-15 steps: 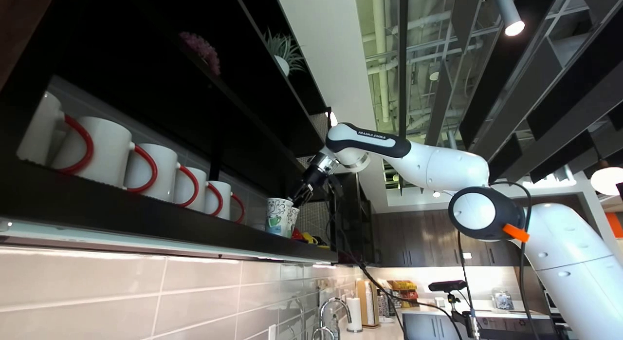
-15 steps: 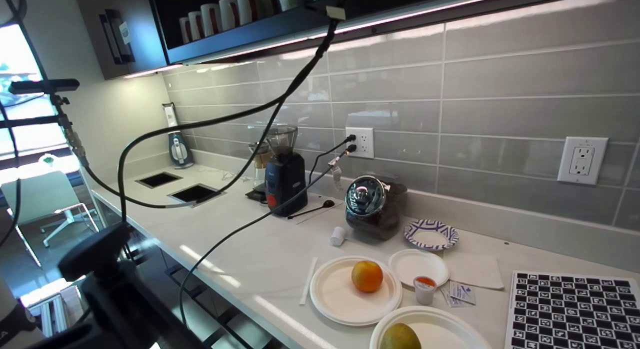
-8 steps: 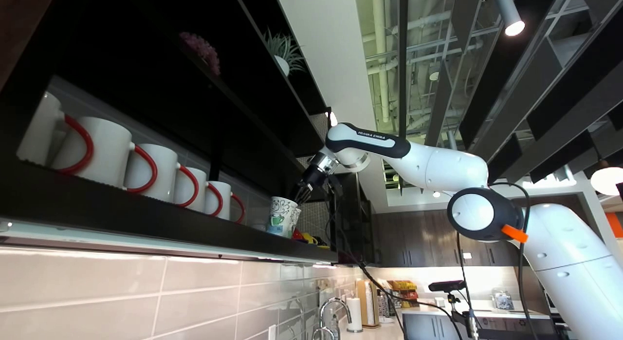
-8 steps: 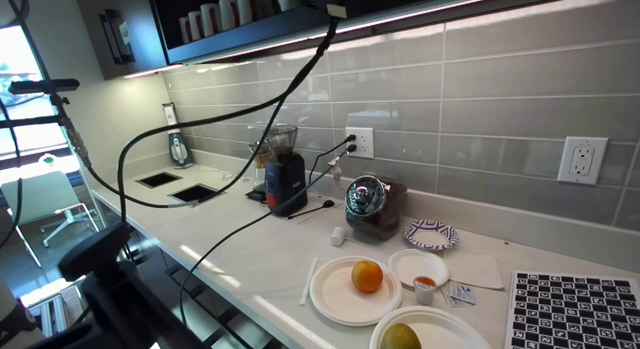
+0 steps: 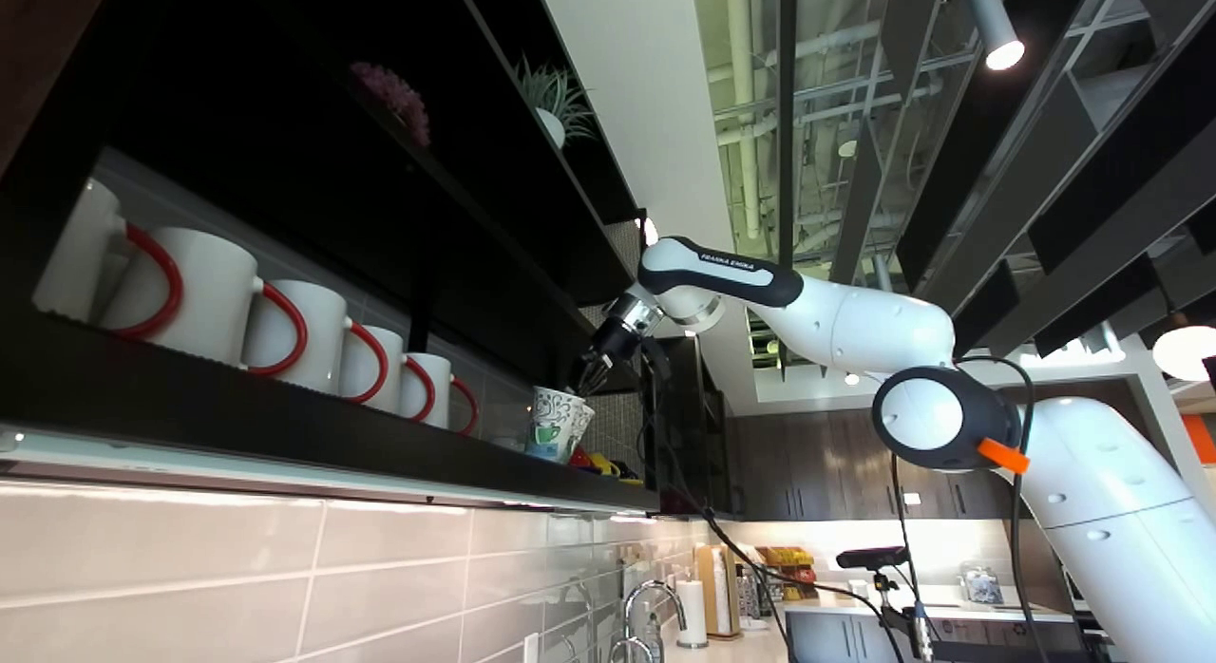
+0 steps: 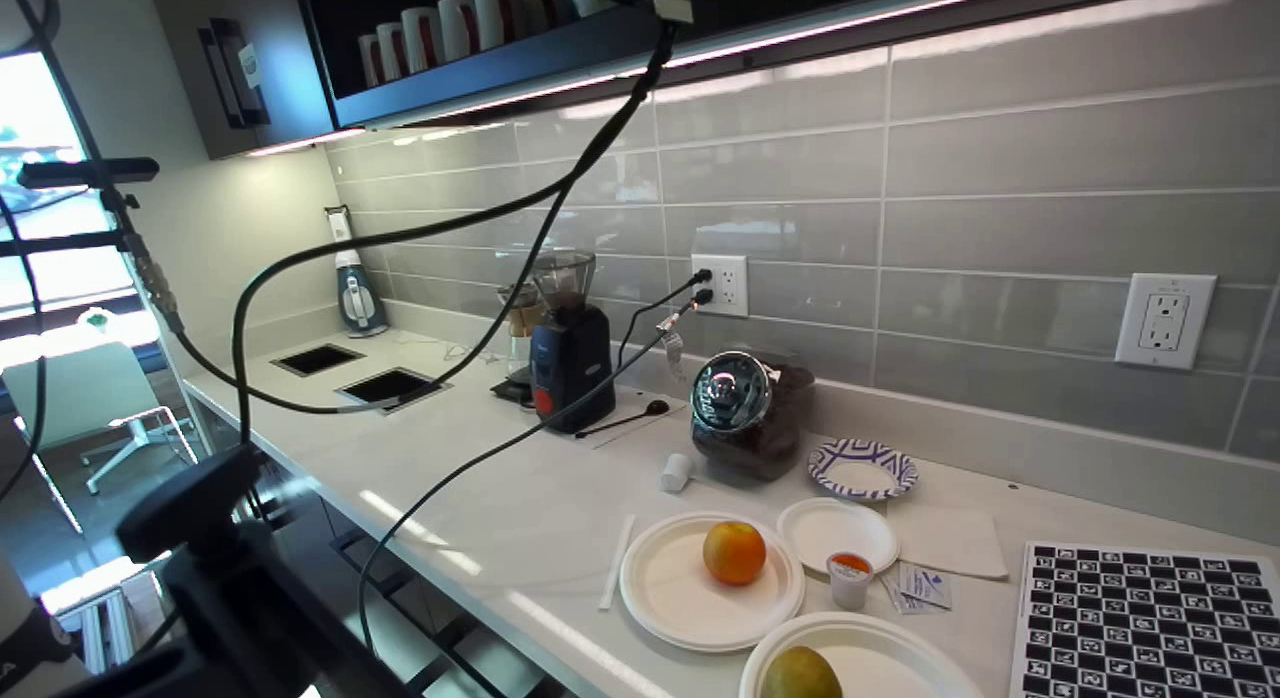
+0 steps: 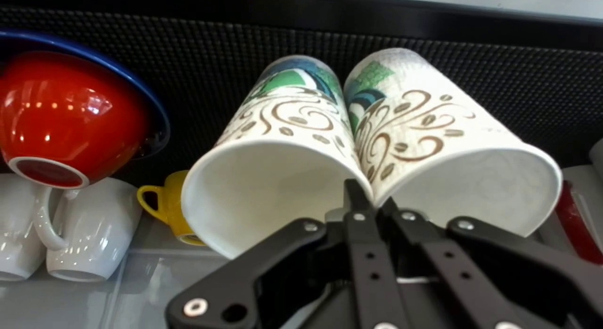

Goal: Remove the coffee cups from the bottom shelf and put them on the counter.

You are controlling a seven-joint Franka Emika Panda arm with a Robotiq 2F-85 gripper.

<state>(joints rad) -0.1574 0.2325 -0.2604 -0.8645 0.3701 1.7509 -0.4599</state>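
Observation:
Two pale paper coffee cups, the left cup (image 7: 294, 114) and the right cup (image 7: 419, 117), stand side by side in the wrist view, with green-teal and brown swirl patterns. Their rims touch. My gripper (image 7: 372, 201) has one finger inside each cup and is shut on the two walls where they meet. In an exterior view the coffee cups (image 5: 554, 426) are at the bottom shelf (image 5: 380, 445), slightly tilted, the gripper (image 5: 584, 383) at their rims; whether their bases still touch the board cannot be told. Below runs the counter (image 6: 520, 518).
White mugs with red handles (image 5: 199, 293) line the shelf. Close to the cups are a red bowl (image 7: 70, 117), white mugs (image 7: 94, 230) and a yellow cup (image 7: 176, 206). The counter bears paper plates (image 6: 665, 598), a dark jar (image 6: 770, 428) and a grinder (image 6: 570, 368); black cables (image 6: 400, 243) hang above.
The gripper's fingers have come together on the cup walls. Both cups have shifted slightly right in an exterior view and lean a little more. The arm has moved only slightly.

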